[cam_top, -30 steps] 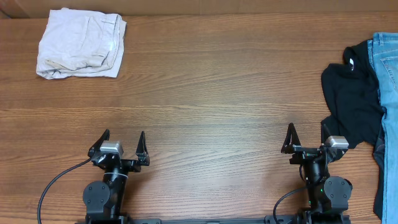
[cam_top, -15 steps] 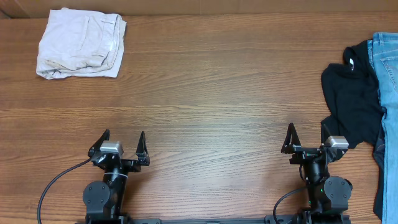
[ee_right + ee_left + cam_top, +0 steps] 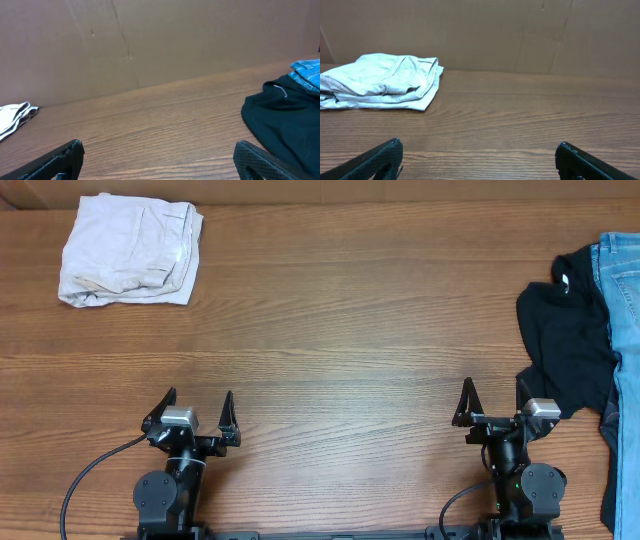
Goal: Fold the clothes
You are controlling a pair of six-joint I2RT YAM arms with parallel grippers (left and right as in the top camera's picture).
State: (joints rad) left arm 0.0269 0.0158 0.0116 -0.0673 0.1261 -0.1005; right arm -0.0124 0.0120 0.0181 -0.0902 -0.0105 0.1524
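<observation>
Both my arms sit low at 6 o'clock, at the near edge of the table (image 3: 350,330). My left gripper (image 3: 198,398) and right gripper (image 3: 493,392) are each spread wide with nothing between the fingers. The off-white garment (image 3: 130,250) lies at 10 o'clock in a compact, squared bundle, which I judge to be already folded and set aside out of the way. The jeans (image 3: 625,310) lie at 3 o'clock, running out of the overhead view, so I cannot tell whether they hang over the table's side. The black garment (image 3: 567,340) sprawls over their inner edge, and its near corner is just beside my right gripper's outer finger. That heap looks like the work not yet done, and it lies on my right arm's side. From 9 o'clock through the centre the wood lies bare, which I judge room enough to spread the jeans flat.
</observation>
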